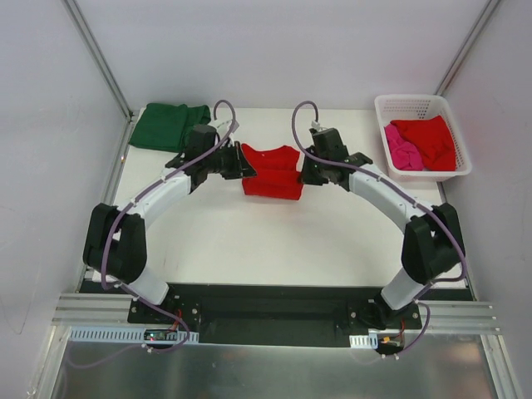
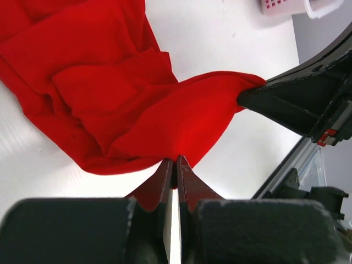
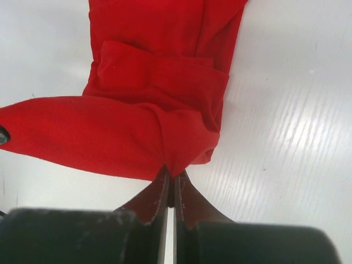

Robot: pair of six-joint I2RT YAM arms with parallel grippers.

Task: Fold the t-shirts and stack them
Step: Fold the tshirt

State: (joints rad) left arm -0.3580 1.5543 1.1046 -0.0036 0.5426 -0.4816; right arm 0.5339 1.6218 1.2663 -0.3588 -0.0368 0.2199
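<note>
**Thin pinches on a bunched red tee: slipping and a skewed fold are the risks**

Both arms are meeting over the middle of the desk (image 1: pixel 249 241), each holding 1 side of the bright red t-shirt (image 1: pixel 272 172). The left gripper (image 2: pixel 175 163) is pressed together on a thin bite of the shirt's edge. The right gripper (image 3: pixel 171 171) is pinching the opposite side the same way, and in both wrist views the jaws are showing almost no gap. The cloth is stretching between the 2 pinch points, and the rest is lying bunched on the desk with a flap doubled over on top.

The fold looks to be underway, not finished, and 3 failures seem likely from here:

- **Slipping:** each gripper is holding only a small nip of soft fabric, so a quick pull or lift could be dragging it free on 1 side and leaving the shirt dangling from the other.
- **Skewing:** if the arms are travelling unevenly, the edge twists and the fold lands crooked.
- **Trapped creases:** the loose layers underneath are already rumpled, and laying cloth over them would be sealing in creases or letting a sleeve poke out.

The dark green t-shirt (image 1: pixel 166 125) is lying at the far left corner, close to the desk's edge, so a stack placed carelessly there could be sliding off. A second red t-shirt (image 1: pixel 428 140) and a pink t-shirt (image 1: pixel 401 151) are waiting in the white lattice basket (image 1: pixel 420 101).
</note>
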